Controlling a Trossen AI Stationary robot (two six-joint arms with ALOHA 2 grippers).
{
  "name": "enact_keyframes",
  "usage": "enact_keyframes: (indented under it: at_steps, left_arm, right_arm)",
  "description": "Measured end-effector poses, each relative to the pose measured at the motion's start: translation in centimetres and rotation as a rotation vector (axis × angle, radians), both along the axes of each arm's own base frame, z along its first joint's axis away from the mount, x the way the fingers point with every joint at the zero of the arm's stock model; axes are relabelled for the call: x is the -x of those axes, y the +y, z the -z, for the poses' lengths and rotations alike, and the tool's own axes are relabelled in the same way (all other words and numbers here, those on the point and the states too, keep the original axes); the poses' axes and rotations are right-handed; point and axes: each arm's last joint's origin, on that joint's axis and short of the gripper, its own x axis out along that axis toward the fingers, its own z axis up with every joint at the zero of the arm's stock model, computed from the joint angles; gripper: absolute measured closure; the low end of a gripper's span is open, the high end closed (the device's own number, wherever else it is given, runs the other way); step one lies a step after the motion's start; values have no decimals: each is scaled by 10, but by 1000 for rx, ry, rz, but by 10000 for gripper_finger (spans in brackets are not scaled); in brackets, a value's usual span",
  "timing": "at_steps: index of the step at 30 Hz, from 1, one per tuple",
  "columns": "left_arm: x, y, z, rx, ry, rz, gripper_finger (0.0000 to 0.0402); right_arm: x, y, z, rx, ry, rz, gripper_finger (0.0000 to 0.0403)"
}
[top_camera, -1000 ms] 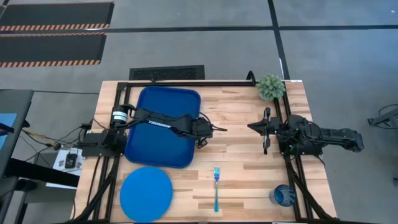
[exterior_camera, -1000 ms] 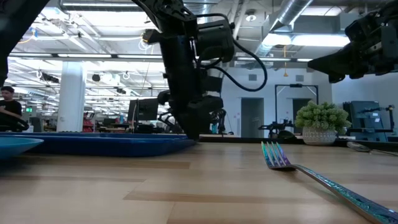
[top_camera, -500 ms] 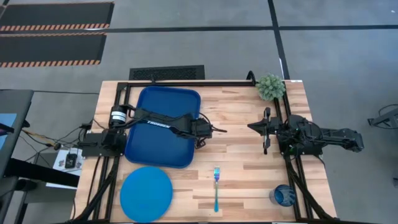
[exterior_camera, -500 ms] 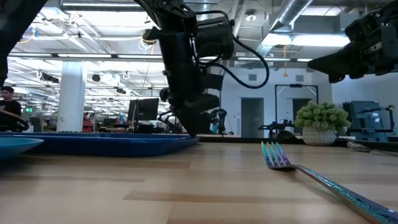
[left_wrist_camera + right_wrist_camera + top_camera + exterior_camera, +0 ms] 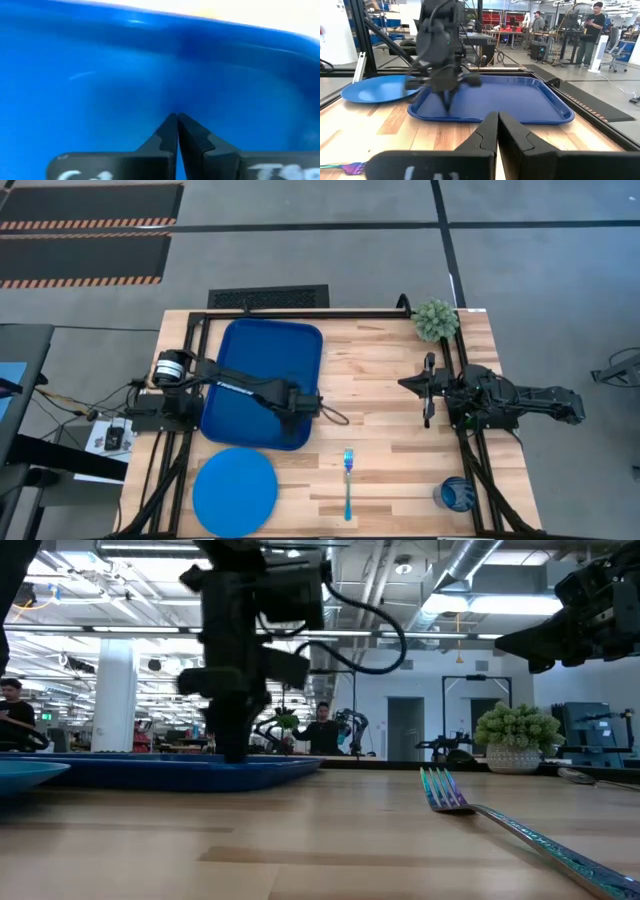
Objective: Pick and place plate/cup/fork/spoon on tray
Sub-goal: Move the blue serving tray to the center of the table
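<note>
**A:** Wooden tabletop from above: the tray (image 5: 262, 383) lies at the left rear, with the plate (image 5: 235, 491) just in front of it, apart. The fork (image 5: 348, 482) lies mid-front, the cup (image 5: 456, 494) at the front right corner. A spoon lies at the right.

**B:** And the arms?

**A:** The left gripper (image 5: 310, 404) sits over the tray's near right corner, probably positioning itself. A second ago it reached past the tray's right edge; it has swung back.

**B:** From table height?

**A:** That arm stands over the tray's rim (image 5: 200, 772), further left than before.

**B:** Fingers?

**A:** Its wrist camera shows the fingers (image 5: 170, 132) pressed together, empty, over blue tray. The right gripper (image 5: 497, 131) is likewise closed on nothing, parked by the plant (image 5: 436, 319), unmoved.
</note>
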Motion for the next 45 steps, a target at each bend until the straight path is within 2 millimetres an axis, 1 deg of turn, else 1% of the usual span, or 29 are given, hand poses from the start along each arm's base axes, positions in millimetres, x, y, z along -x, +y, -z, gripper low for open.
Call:
enact_keyframes:
  at_steps: [3, 6, 9, 12, 16, 19, 23, 25, 28, 30, 32, 35, 38, 40, 43, 45]
  left_arm:
    - [-7, -4, 7, 84, -123, 53, 401]
    - [-14, 0, 9, 94, -212, 59, 401]
    - [-22, 13, 7, 83, -296, 37, 401]
    - [-29, 34, 3, 67, -383, -4, 401]
    - [-31, 74, 1, 44, -453, -93, 401]
    - [-28, 109, -8, 46, -437, -78, 401]
    - [-12, 160, -34, 36, -309, -60, 401]
    - [3, 190, -45, 24, -245, -74, 401]
    - [24, 232, -60, -7, -226, -115, 394]
    - [39, 257, -67, -26, -226, -149, 377]
    - [54, 278, -69, -32, -232, -177, 352]
    - [70, 298, -65, -25, -229, -194, 303]
    - [73, 308, -54, -22, -223, -175, 253]
    - [69, 312, -44, -27, -219, -154, 225]
    - [63, 321, -29, -49, -169, -146, 197]
    - [57, 328, -25, -61, -159, -148, 188]
  right_arm:
    - [0, 0, 0, 0, 0, 0, 370]
    - [0, 0, 0, 0, 0, 0, 370]
    - [0, 0, 0, 0, 0, 0, 370]
    - [0, 0, 0, 0, 0, 0, 370]
    - [0, 0, 0, 0, 0, 0, 370]
    - [0, 0, 0, 0, 0, 0, 370]
    - [0, 0, 0, 0, 0, 0, 370]
    - [0, 0, 0, 0, 0, 0, 370]
    - [0, 0, 0, 0, 0, 0, 370]
    - [0, 0, 0, 0, 0, 0, 370]
    - [0, 0, 0, 0, 0, 0, 370]
    - [0, 0, 0, 0, 0, 0, 370]
    - [0, 0, 0, 0, 0, 0, 370]
    - [0, 0, 0, 0, 1, 0, 370]
    - [0, 0, 0, 0, -1, 0, 370]
    - [0, 0, 0, 0, -1, 0, 370]
